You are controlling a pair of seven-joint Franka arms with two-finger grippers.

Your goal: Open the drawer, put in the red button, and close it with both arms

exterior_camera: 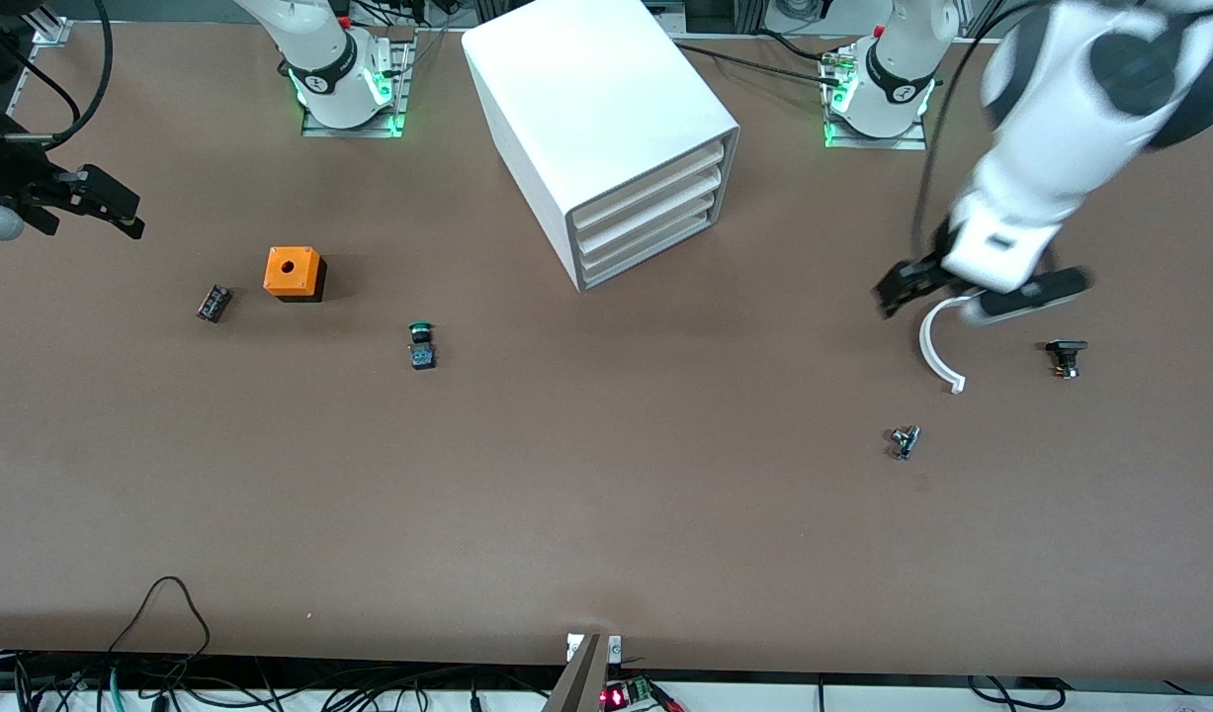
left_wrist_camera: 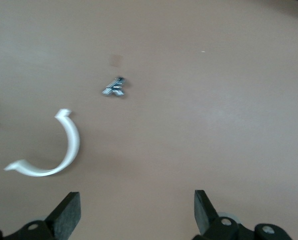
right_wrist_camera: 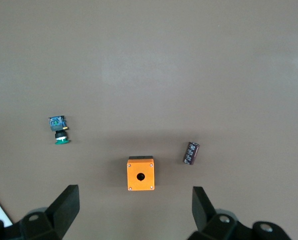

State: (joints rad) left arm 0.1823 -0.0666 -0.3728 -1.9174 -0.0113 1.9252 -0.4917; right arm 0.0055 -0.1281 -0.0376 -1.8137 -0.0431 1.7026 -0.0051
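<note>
Well toward the right arm's end from the cabinet (exterior_camera: 586,99), the right gripper (exterior_camera: 122,210) hangs with fingers spread above the orange box (exterior_camera: 293,272). All three drawers (exterior_camera: 655,203) sit flush in the cabinet. Toward the left arm's end from it, the left gripper (exterior_camera: 972,297) gapes empty over a white curved strip (exterior_camera: 934,351), beside a small black switch (exterior_camera: 1066,356) whose cap colour is unclear.

Both arms are glossy white with black joint bands; each base sits on a metal plate lit green, a black ring with a white mark above it. The left pincer (exterior_camera: 977,289) is black under a white wrist block, and the right pincer (exterior_camera: 87,203) is black too. Black cables trail from both arms.
</note>
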